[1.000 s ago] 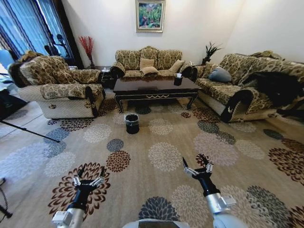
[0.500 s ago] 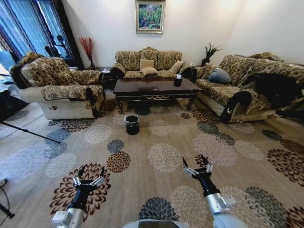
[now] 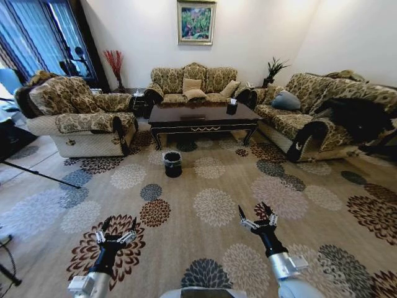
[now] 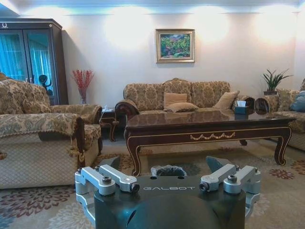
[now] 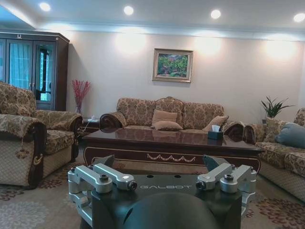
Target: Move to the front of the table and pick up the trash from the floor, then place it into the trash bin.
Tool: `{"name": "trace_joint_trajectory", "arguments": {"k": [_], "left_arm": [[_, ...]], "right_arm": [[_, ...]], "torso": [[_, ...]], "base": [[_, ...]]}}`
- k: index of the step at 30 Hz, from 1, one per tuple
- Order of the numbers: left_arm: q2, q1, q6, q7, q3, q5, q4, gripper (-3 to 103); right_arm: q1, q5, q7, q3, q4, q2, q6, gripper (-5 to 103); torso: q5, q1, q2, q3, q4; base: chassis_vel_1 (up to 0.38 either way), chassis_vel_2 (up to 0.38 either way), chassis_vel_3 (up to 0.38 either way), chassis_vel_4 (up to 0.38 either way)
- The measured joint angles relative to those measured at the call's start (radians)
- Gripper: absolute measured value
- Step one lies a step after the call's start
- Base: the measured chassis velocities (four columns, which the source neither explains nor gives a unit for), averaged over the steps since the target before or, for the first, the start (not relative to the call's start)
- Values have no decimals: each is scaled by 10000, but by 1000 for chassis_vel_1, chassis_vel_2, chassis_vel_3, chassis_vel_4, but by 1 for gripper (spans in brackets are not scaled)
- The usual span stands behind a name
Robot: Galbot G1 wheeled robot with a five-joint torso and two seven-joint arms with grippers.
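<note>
Trash bin (image 3: 172, 163): small round black bucket with a grey liner folded over its rim, upright on the carpet (image 3: 211, 205), centre-left of the head view, just in front of the table's left end. In the left wrist view its rim (image 4: 167, 171) sits just above the gripper body, in front of the table.

Table (image 3: 203, 117): long, low, glossy dark wood with a gold scroll on the front edge, upper centre of the head view. A tissue box (image 3: 232, 105) stands near its right end.

Trash: no scraps can be told apart from the flowered carpet pattern.

Left gripper (image 3: 116, 230): lower left of the head view, above the carpet, fingers spread wide, holding nothing. In its own wrist view it (image 4: 167, 174) faces the table.

Right gripper (image 3: 257, 216): lower right of centre in the head view, above the carpet, fingers spread wide, holding nothing. In its own wrist view it (image 5: 162, 171) faces the table front.

Surroundings: 1 sofa (image 3: 193, 81) behind the table against the back wall; 1 armchair (image 3: 77, 115) at the left; 1 long sofa (image 3: 322, 112) at the right; 1 framed painting (image 3: 196, 21) at the top centre.
</note>
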Motion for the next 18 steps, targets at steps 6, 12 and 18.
{"name": "trace_joint_trajectory", "arguments": {"k": [6, 12, 18], "left_arm": [[0, 0, 0, 0, 0, 0, 0, 100], [0, 0, 0, 0, 0, 0, 0, 100], [0, 0, 0, 0, 0, 0, 0, 100]], "right_arm": [[0, 0, 0, -1, 0, 0, 0, 100], [0, 0, 0, -1, 0, 0, 0, 100], [0, 0, 0, -1, 0, 0, 0, 100]], "torso": [[0, 125, 284, 162, 0], [0, 240, 543, 306, 0], [0, 365, 824, 459, 0]], "base": [[0, 0, 0, 0], [0, 0, 0, 0], [0, 0, 0, 0]]}}
